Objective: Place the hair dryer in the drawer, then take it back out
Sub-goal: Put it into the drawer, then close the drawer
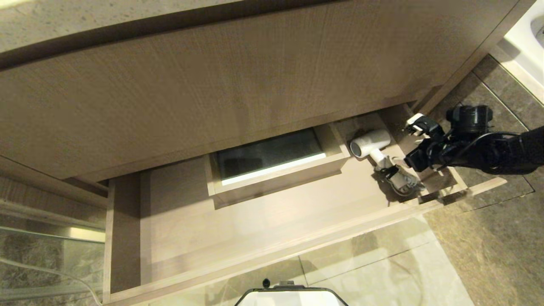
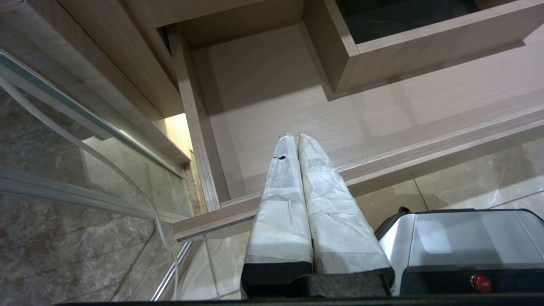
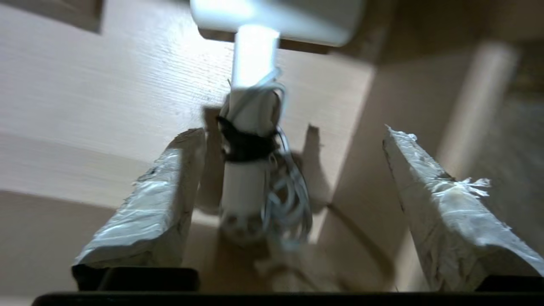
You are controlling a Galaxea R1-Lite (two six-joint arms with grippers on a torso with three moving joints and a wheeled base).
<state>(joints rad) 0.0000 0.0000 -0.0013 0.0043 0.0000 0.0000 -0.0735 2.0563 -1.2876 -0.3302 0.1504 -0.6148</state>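
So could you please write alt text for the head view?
A white hair dryer lies at the right end of an open wood-grain drawer, its cord bundled at the handle. The right claw hovers open beside it.

White hair dryer (image 1: 370,144) lies in open drawer (image 1: 272,238).

A home bathroom is indicated by a built-in vanity cabinet (image 1: 238,80) in light wood grain, set under a stone-look surface (image 1: 85,21). The floor (image 1: 480,246) is laid with polished marble-like tiles, and a glass panel in a metal frame (image 2: 80,123) is seen just beside the cabinet. A hair dryer (image 1: 370,144) is kept in the open drawer (image 1: 272,229), whose boxed cut-out (image 1: 272,163) suggests room for plumbing.
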